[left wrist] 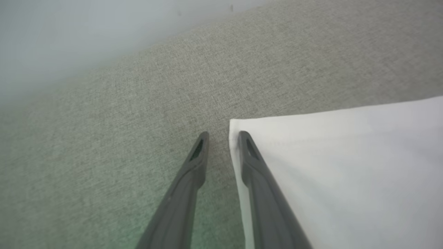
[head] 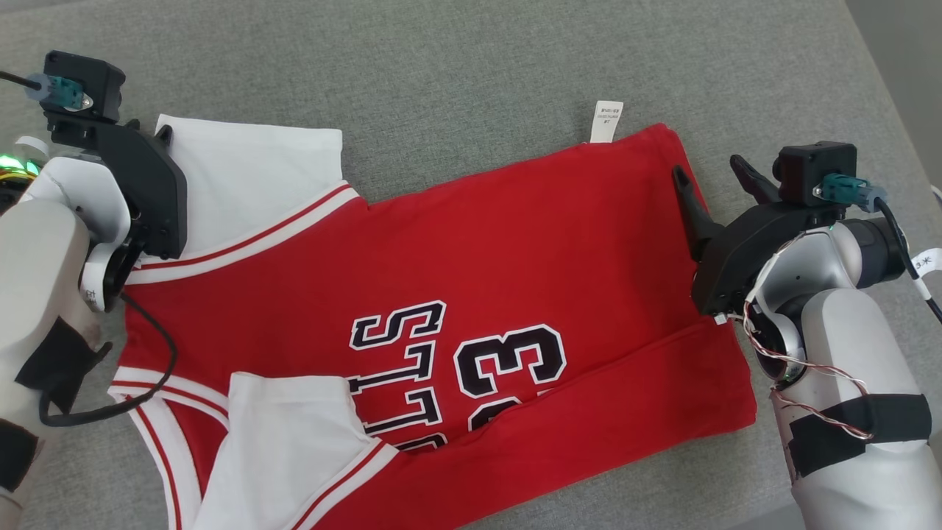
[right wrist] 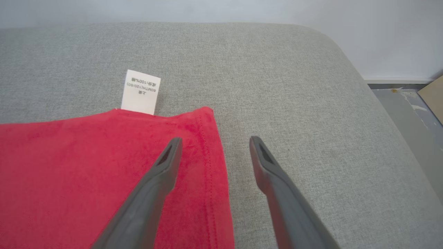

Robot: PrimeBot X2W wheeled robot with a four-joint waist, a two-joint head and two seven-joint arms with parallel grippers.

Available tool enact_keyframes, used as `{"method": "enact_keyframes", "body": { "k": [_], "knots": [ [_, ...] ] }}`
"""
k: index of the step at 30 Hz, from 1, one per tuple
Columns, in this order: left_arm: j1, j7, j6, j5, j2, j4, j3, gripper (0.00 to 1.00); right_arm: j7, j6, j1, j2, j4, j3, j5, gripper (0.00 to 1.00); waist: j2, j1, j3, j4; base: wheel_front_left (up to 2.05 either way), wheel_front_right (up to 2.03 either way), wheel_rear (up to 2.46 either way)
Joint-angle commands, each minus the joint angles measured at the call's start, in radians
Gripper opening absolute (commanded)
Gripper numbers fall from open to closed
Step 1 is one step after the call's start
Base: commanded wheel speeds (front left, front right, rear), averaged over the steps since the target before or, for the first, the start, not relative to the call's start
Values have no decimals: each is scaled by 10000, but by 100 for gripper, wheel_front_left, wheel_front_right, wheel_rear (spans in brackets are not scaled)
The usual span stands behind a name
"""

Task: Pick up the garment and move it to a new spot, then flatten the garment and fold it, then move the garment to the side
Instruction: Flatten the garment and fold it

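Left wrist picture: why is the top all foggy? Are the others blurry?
Left wrist view: the far grey cushion blurs into haze, the white sleeve looks washed out; right wrist view: crisp, print showing on the care label; head view: evenly lit, sharp.

Jersey (head: 515,243) shows "LLS" and "3"; its care label (right wrist: 140,92) reads "100%".

Pale left forearm (head: 37,272) at lower left; left gripper (left wrist: 224,138) fingers narrowly parted, small gap. Pale right forearm (head: 854,412) at lower right, wrist bent inward; right gripper (right wrist: 215,140) fingers spread wide.
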Motion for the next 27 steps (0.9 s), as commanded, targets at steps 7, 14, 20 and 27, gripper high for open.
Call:
{"method": "enact_keyframes", "body": {
  "k": [7,14,20,27],
  "knots": [
    [-73,440,-147,-58,34,88,-182,19,-137,-24,-154,14,38,127,98,100,-1,0,115,-147,0,0,0],
    [-84,952,-383,-166,42,37,-385,0,206,-24,-337,-234,161,131,95,100,-1,0,111,-110,0,0,0],
    [-237,1230,-532,-239,234,-193,-438,0,1608,-24,-1218,-600,641,252,-16,83,-1,0,118,-1,0,0,0],
    [-348,1360,-401,-254,260,-528,-474,0,2787,-24,-2275,-695,1448,469,294,93,-1,0,245,193,0,0,0]
  ]
}}
